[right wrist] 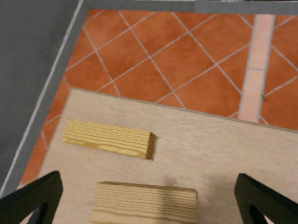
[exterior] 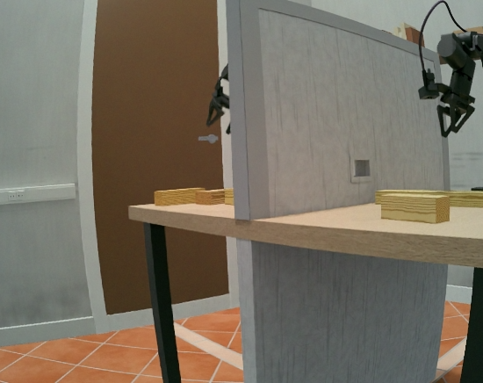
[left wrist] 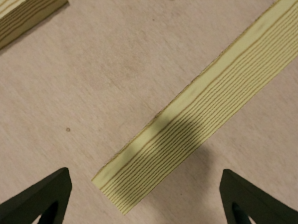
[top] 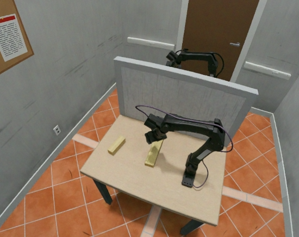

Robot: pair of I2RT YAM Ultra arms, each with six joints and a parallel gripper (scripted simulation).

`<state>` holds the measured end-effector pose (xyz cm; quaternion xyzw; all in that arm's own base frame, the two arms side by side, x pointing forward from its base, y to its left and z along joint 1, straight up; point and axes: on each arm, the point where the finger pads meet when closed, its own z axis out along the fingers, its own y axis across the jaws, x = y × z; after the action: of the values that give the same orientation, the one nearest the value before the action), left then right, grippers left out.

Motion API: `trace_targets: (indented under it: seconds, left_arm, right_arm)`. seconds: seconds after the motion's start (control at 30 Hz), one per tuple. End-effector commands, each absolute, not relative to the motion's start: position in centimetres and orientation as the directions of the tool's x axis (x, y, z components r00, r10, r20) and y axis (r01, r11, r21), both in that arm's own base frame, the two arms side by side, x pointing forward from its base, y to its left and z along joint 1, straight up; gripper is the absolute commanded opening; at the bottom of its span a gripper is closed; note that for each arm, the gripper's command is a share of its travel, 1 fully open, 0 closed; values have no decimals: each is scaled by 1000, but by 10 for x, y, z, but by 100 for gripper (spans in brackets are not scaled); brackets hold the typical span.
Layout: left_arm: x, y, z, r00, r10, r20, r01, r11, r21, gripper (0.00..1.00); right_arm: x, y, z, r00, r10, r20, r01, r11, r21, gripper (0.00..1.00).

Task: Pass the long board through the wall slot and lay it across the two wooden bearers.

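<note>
From the top view, the near side of the grey wall holds the long board, which lies flat on the table. A shorter block rests to its left, apart from it. My left gripper, on this near side, is open and empty, its fingers slightly short of their full spread. It hangs above the board without touching it; in its wrist view, the board runs diagonally, one end showing between the fingertips. The slot, a small rectangular opening, sits low in the wall.

On the far side, my right gripper is wide open and holds nothing, raised above the table. Its wrist view shows a narrow block near a table corner and a broader block beside it, with a gap between them. I cannot tell which far-side pieces are bearers and which are offcuts. The board rests on none of them.
</note>
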<state>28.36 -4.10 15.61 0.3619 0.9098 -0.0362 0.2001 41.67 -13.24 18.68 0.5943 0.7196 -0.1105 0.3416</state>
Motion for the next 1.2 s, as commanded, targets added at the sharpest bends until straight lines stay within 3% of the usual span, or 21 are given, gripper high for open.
trace_targets:
  seconds: [0.0, 0.17, 0.47, 0.5, 0.7, 0.9, 1.17]
  left_arm:
    - [298, -43, 174, -601, 687, -408, 701, 698, 143, 81]
    - [299, -47, 162, -569, 734, -371, 743, 652, 150, 81]
    - [302, -75, 117, -335, 924, -185, 919, 364, 153, 81]
    - [301, -73, 125, -354, 915, -196, 909, 385, 158, 81]
    - [300, -87, 99, -259, 956, -137, 953, 275, 125, 81]
    - [296, -103, 76, -88, 995, -47, 992, 92, 91, 81]
    - [293, -112, 65, -31, 999, -20, 997, 32, 65, 81]
  right_arm:
    - [426, -134, 212, -83, 763, -641, 870, 369, 326, 100]
    - [434, -116, 228, -151, 730, -667, 802, 485, 349, 100]
    - [437, -59, 325, -252, 438, -863, 423, 852, 309, 100]
    - [436, -66, 301, -278, 425, -861, 404, 866, 297, 100]
    - [421, -49, 360, -166, 285, -944, 245, 939, 241, 100]
    - [394, -14, 402, -23, 11, -1000, 39, 999, 10, 100]
    - [375, 9, 434, 83, -40, -996, -32, 999, -43, 100]
